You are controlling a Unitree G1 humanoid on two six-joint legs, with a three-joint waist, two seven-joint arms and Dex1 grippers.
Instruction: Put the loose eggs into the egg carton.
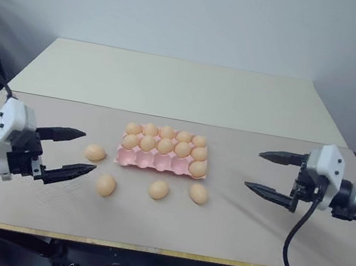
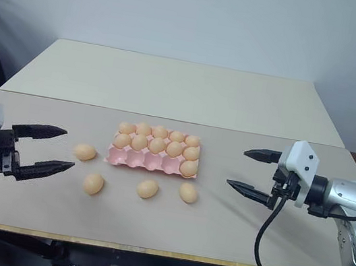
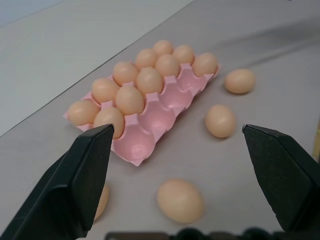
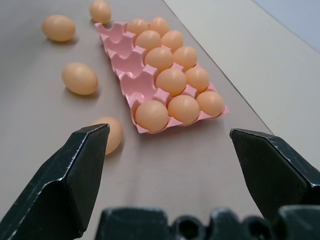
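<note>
**eggwatch:** Since both claws hang wide open and empty, left claw (image 1: 72,153) at 9 o'clock of the egg carton (image 1: 159,163) and right claw (image 1: 268,173) at 3, nothing's grabbed yet. My guess at the risk: a careless poke sends a loose egg (image 1: 158,189) rolling across the worktop (image 1: 231,224).

**trayguy:** Yep. Carton sits mid-worktop with eleven eggs in it; four near-row cups are bare. Four loose eggs lie around 4 to 9 o'clock.

I read this as a robot test lab, not a home. A plain beige bench (image 1: 250,234) stands against a bare pale wall (image 1: 198,13). A second cream table (image 1: 179,85) butts behind the bench, and black cabling (image 1: 291,251) hangs at the bench's right edge.
</note>
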